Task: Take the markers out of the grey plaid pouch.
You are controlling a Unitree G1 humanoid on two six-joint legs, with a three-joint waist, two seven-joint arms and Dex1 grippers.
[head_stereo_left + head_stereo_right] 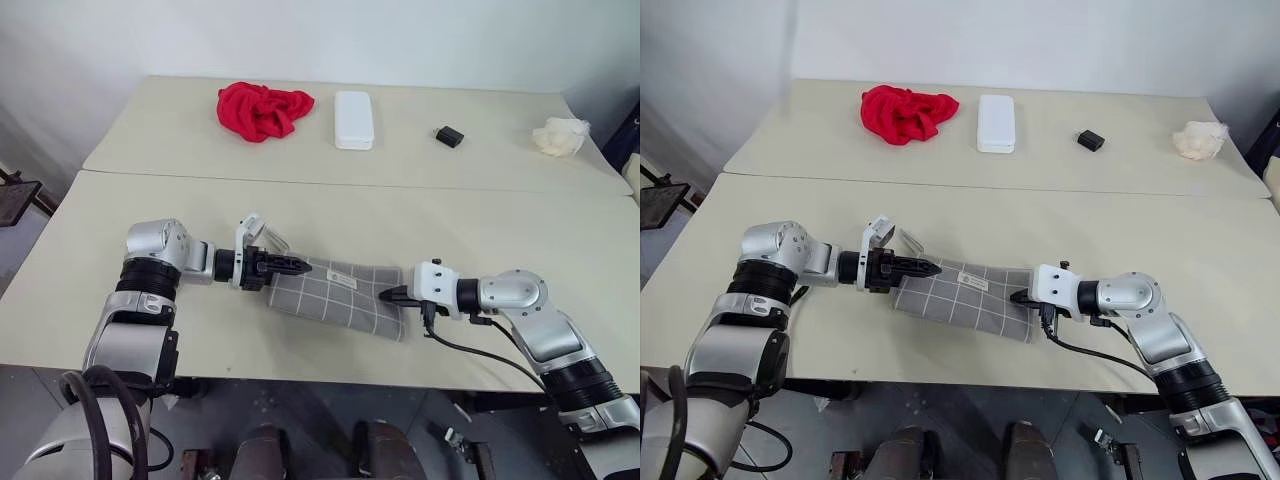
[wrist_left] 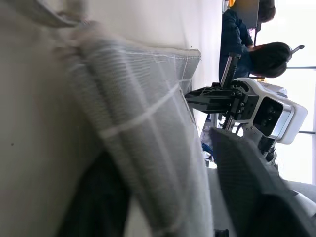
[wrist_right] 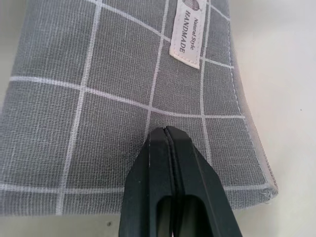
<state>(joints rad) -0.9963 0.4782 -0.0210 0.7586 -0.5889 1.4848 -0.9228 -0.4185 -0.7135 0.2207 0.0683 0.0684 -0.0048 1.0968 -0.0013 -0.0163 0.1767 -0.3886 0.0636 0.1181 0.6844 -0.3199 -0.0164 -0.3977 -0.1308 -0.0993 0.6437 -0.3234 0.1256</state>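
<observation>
- The surface (image 1: 330, 200), two pale tabletops butted together, carries a red cloth (image 1: 262, 109), a white case (image 1: 353, 119), a small black block (image 1: 449, 136) and a crumpled white wad (image 1: 560, 135) along its far side.
- The grey plaid pouch (image 1: 345, 296) lies flat near the front edge, between the two arms.
- The left end effector (image 1: 295, 266) is at the pouch's left end; from the left wrist view its fingers look wide open, one on each side of the fabric there.
- The right end effector (image 1: 390, 296) is clenched, its tip pressing the pouch's right end to pin it.
- The markers are hidden, presumably inside.
- To do this well, I'd keep the right end pinned firmly while the left works the opening apart without dragging the pouch.
- The pouch's white label (image 3: 186, 37) reads "Natural Style HANDMADE".
</observation>
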